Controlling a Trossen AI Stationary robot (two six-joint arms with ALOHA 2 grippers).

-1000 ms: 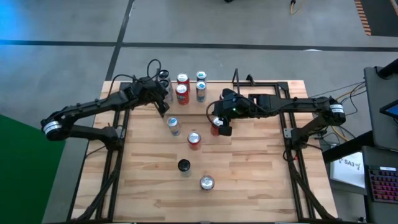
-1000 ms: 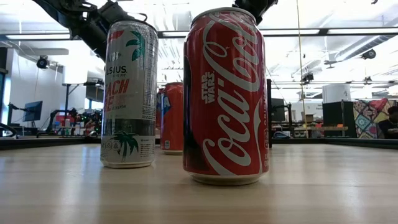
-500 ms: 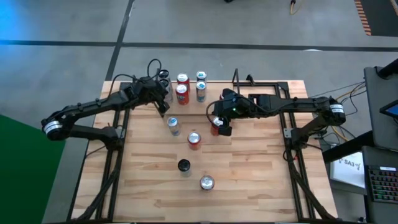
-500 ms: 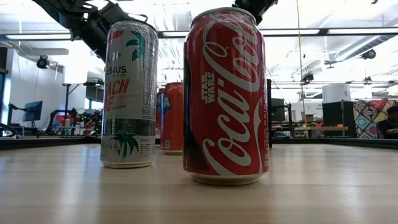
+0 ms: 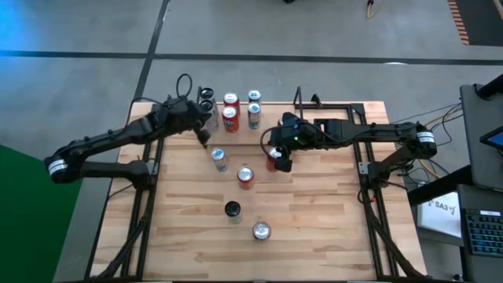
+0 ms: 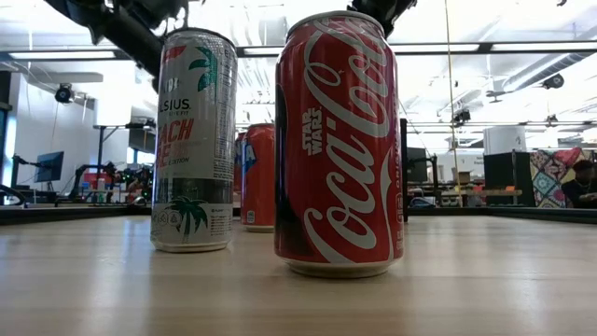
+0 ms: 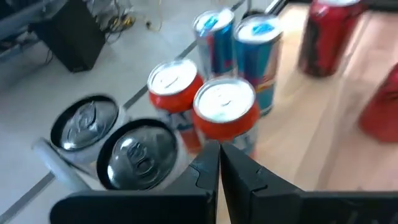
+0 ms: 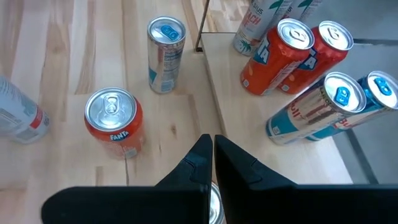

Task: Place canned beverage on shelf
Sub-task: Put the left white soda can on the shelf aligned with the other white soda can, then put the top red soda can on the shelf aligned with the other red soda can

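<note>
The shelf (image 8: 242, 106) has a light wooden floor and thin black rods and stands at the table's far edge. Several cans stand on it: orange and red ones (image 5: 229, 118), blue-topped ones (image 5: 254, 115) and silver-topped ones (image 7: 140, 152). My left gripper (image 5: 203, 138) is shut and hangs just left of and above these cans, its fingers (image 7: 219, 163) pointing at an orange can (image 7: 224, 107). My right gripper (image 5: 280, 163) is shut above a red can (image 5: 271, 163), whose silver top (image 8: 215, 202) shows under the fingers.
Loose cans stand on the table: a blue-topped one (image 5: 219, 157), an orange Fanta can (image 8: 113, 121), a black-topped one (image 5: 232, 209) and a silver-topped one (image 5: 261, 230). The low view shows a Coca-Cola can (image 6: 338, 145) and a Celsius can (image 6: 194, 140) up close. Black side frames flank the table.
My left gripper has risen a little, still beside the cans on the shelf, and it has stayed shut. My right gripper and all the cans have kept their places.
</note>
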